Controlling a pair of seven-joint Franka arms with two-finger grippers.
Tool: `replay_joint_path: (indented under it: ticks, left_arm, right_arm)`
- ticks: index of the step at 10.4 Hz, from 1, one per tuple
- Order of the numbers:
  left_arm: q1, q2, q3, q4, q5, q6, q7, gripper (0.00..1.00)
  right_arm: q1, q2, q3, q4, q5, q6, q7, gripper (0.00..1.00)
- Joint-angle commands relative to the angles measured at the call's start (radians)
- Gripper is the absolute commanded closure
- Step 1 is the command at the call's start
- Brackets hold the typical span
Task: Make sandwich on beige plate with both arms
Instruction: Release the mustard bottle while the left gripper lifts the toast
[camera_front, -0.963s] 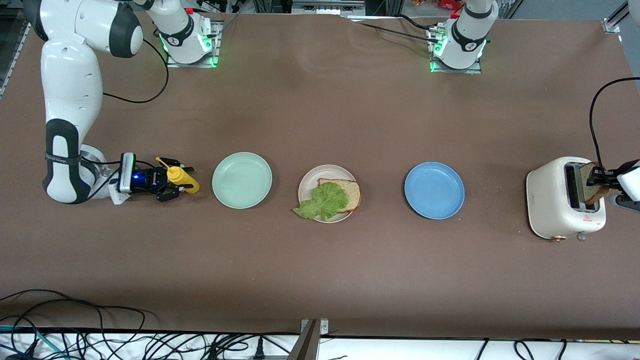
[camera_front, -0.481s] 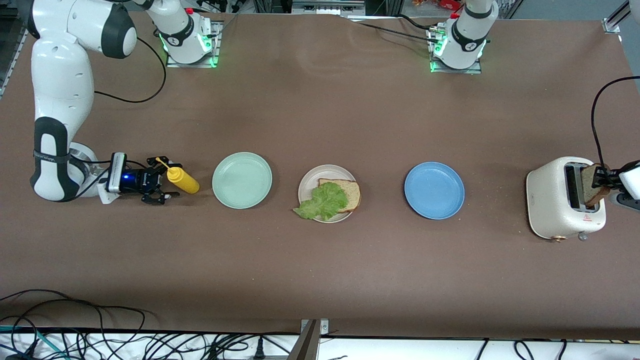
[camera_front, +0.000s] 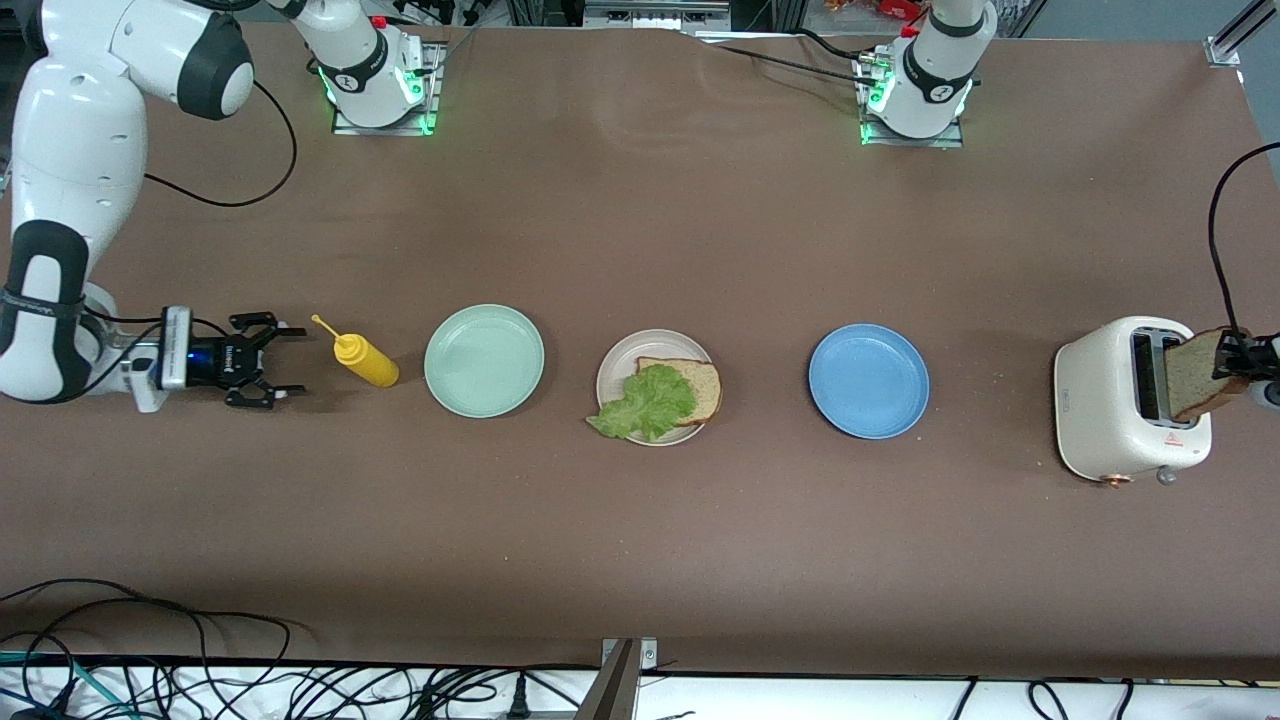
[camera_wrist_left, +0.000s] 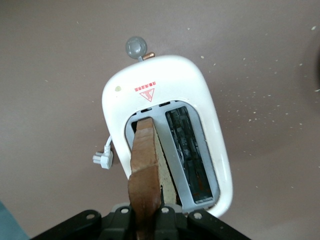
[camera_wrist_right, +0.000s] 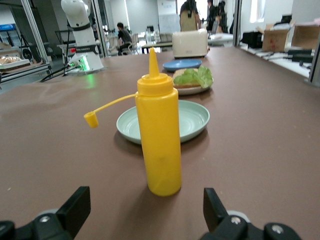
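The beige plate (camera_front: 618, 365) sits mid-table with one brown bread slice (camera_front: 702, 384) and a ruffled green lettuce leaf (camera_front: 647, 402) on it; it also shows in the right wrist view (camera_wrist_right: 194, 90). My left gripper (camera_front: 1238, 357) is shut on a second bread slice (camera_front: 1195, 372) and holds it just above the white toaster (camera_front: 1105, 405). In the left wrist view the slice (camera_wrist_left: 146, 170) stands over a toaster slot (camera_wrist_left: 187, 152). My right gripper (camera_front: 283, 361) is open and empty, low over the table beside the yellow mustard bottle (camera_front: 366, 360), apart from it.
A mint green plate (camera_front: 484, 360) lies between the mustard bottle and the beige plate. A blue plate (camera_front: 868, 380) lies between the beige plate and the toaster. The bottle's cap (camera_wrist_right: 91, 119) hangs open on its strap. Cables run along the table's near edge.
My right gripper has let go of the mustard bottle and drawn back toward the right arm's end of the table. My left gripper has lifted the bread slice farther out of the toaster.
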Motion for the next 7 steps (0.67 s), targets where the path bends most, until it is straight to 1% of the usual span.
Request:
replay_joint_path:
  ticks: [1, 3, 4, 5, 7]
  left_arm:
    - [-0.033, -0.012, -0.011, 0.119, -0.025, -0.144, 0.028, 1.0]
    - [-0.04, -0.012, -0.046, 0.199, -0.027, -0.265, 0.026, 1.0]
    - [-0.038, -0.012, -0.074, 0.213, -0.063, -0.325, 0.013, 1.0]
    - [-0.038, -0.012, -0.08, 0.215, -0.161, -0.374, -0.007, 1.0]
    - [-0.061, -0.002, -0.1, 0.207, -0.275, -0.437, -0.038, 1.0]
  right_arm:
    - [0.0, -0.015, -0.025, 0.057, -0.044, -0.01, 0.221, 0.0]
    - [0.001, -0.031, -0.037, 0.135, -0.064, -0.011, 0.424, 0.0]
    - [0.005, -0.035, -0.048, 0.175, -0.068, -0.011, 0.519, 0.0]
    - [0.012, -0.037, -0.066, 0.217, -0.087, -0.011, 0.614, 0.0]
    - [0.018, -0.046, -0.073, 0.3, -0.128, -0.009, 0.787, 0.0]
